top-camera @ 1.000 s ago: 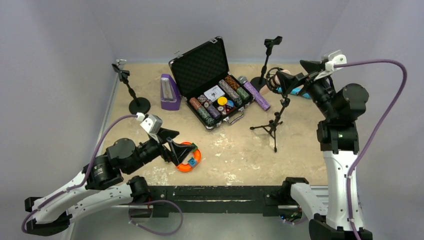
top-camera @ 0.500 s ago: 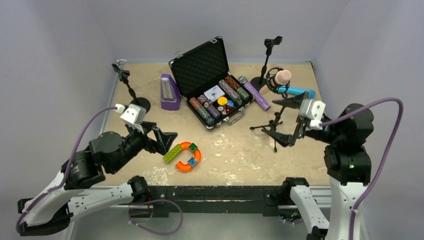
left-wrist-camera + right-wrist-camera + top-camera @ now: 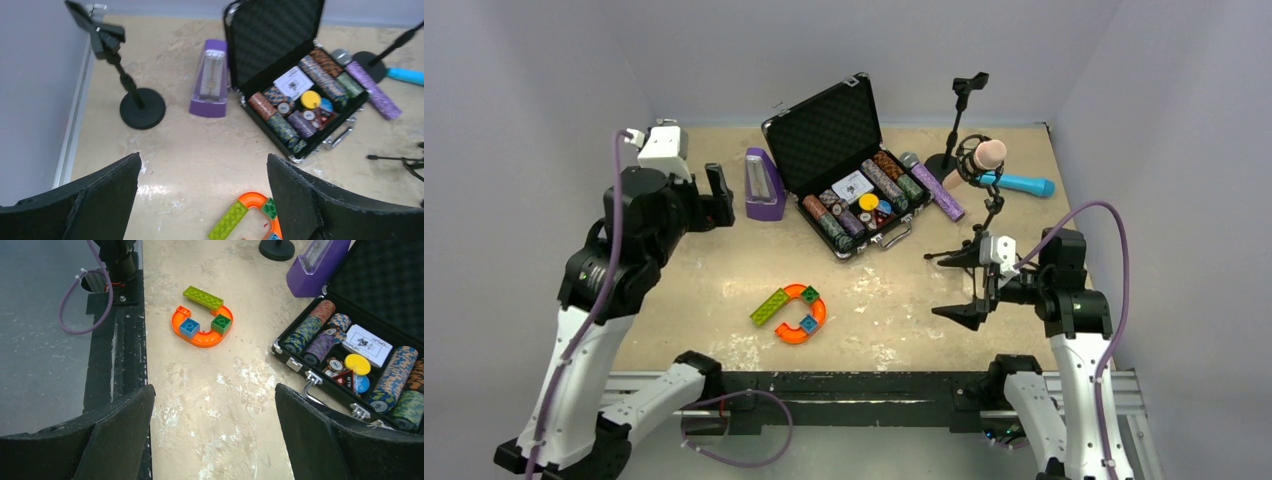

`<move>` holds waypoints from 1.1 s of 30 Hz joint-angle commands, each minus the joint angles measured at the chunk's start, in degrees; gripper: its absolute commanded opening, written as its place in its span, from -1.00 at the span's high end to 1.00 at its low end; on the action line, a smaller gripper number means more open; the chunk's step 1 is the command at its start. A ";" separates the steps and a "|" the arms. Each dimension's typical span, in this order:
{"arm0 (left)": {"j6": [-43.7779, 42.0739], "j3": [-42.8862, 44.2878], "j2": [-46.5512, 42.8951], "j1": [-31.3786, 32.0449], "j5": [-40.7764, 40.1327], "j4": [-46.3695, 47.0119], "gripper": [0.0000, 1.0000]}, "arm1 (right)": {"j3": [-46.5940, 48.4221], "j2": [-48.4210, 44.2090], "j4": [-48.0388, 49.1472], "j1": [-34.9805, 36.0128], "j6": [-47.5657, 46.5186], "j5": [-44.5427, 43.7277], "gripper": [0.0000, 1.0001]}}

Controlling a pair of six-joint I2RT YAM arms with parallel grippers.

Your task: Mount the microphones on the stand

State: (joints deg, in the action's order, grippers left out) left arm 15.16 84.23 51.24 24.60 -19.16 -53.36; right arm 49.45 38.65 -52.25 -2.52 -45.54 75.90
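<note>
you get soft, even overhead light, only faint shadows beside the chip case (image 3: 824,125). pale glare patches mark the tabletop (image 3: 894,310) in front of that case; the left wrist view looks slightly soft.

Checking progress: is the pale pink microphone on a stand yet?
Mounted: the pale pink microphone sits cradled atop the black tripod stand.

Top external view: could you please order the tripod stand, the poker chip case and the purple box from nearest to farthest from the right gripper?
1. The tripod stand, just beyond the right gripper.
2. The poker chip case, mid-table, farther left.
3. The purple box, farthest left.
</note>
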 commanded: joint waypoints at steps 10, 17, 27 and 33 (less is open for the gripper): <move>-0.70 -36.12 -0.73 -18.51 5.22 40.86 -0.95 | -9.47 -2.64 11.90 -0.02 3.63 4.39 -0.87; -2.18 -42.29 11.16 -26.41 8.04 63.27 -0.96 | -9.03 -2.38 9.90 -0.02 1.80 4.29 -0.88; -6.05 -37.42 27.48 -32.21 15.32 80.32 -0.88 | -8.48 -2.79 8.27 -0.02 0.21 4.76 -0.90; -8.24 -33.76 34.12 -33.56 18.80 82.37 -0.64 | -8.54 -2.57 8.13 -0.17 0.01 3.76 -0.91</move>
State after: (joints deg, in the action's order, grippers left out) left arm 9.37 46.39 83.42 -8.27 -4.75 23.14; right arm 40.23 35.99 -43.90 -2.55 -44.25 78.85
